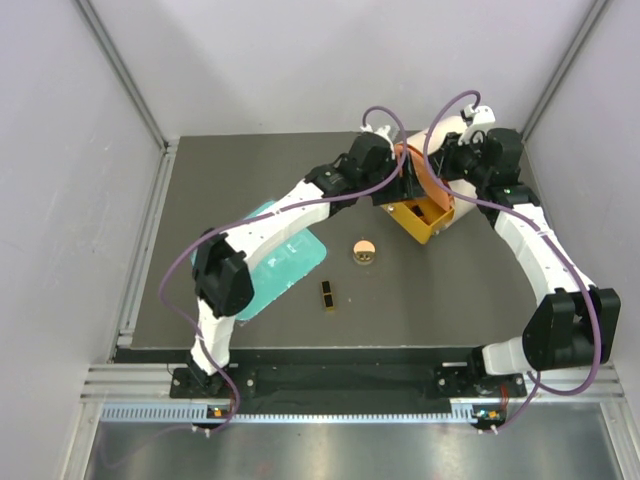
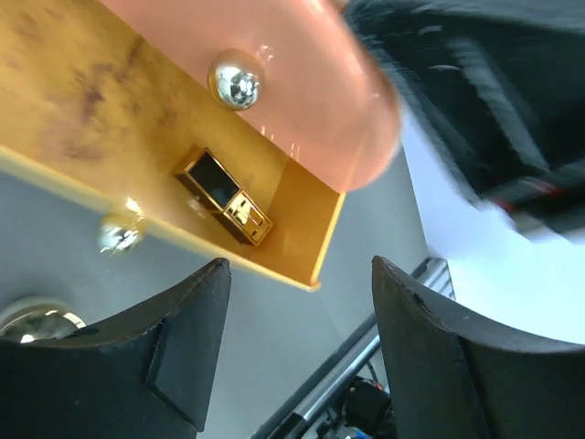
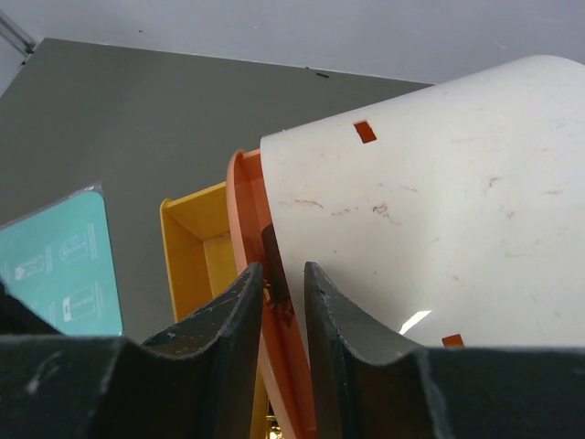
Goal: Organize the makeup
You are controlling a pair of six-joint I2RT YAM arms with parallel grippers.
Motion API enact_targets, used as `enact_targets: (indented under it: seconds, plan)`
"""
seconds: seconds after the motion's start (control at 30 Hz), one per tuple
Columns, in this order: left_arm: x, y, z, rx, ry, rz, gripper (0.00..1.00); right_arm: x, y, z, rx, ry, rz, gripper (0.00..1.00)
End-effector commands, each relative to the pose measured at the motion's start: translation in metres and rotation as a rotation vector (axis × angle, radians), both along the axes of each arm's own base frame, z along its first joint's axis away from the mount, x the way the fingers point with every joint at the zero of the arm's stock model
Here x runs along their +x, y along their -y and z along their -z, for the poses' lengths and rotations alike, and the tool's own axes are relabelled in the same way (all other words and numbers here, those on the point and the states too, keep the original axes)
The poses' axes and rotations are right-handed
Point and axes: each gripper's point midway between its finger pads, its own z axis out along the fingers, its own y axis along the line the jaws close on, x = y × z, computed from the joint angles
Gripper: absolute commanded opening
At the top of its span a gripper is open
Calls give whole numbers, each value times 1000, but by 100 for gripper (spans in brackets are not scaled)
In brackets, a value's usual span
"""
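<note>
Two items sitting on desk (image 1: 450,290): compact (image 1: 364,250), palette (image 1: 328,294), lying 7 o'clock from wide-gaping left end effector (image 2: 300,274); palette pointing 12–6. Right end effector (image 3: 281,274) pinching drum rim (image 3: 247,201), narrow.

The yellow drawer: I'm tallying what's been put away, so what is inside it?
One small black palette with a gold pan lies on the floor of the yellow drawer. A blurred pinkish-orange piece covers one side of the inside, so anything beneath it cannot be seen.
</note>
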Motion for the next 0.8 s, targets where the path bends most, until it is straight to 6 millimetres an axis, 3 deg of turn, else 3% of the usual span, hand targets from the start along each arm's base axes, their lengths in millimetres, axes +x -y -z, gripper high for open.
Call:
enact_targets:
  seconds: [0.0, 0.07, 0.13, 0.23, 0.37, 0.47, 0.57, 0.77]
  plan:
    - [-7, -46, -88, -39, 218, -83, 69, -82, 10, 150, -99, -605, 10, 27]
    - [-12, -69, -82, 15, 202, -133, 70, -83, 10, 150, -101, -606, 10, 27]
    - [-27, -88, -60, 103, 128, -134, 75, -83, 11, 151, -103, -607, 15, 27]
    - [-52, -115, -15, 244, 4, -130, 75, -84, 11, 151, -101, -606, 12, 27]
    - [-89, -159, 60, 458, -208, -167, 74, -83, 11, 151, -100, -606, 11, 27]
    - [-118, -183, 103, 592, -358, -155, 73, -83, 10, 153, -99, -613, 11, 27]
    - [-136, -194, 135, 673, -472, -149, 74, -82, 10, 152, -96, -611, 9, 27]
    - [-150, -203, 174, 746, -566, -155, 77, -82, 8, 153, -90, -614, 1, 27]
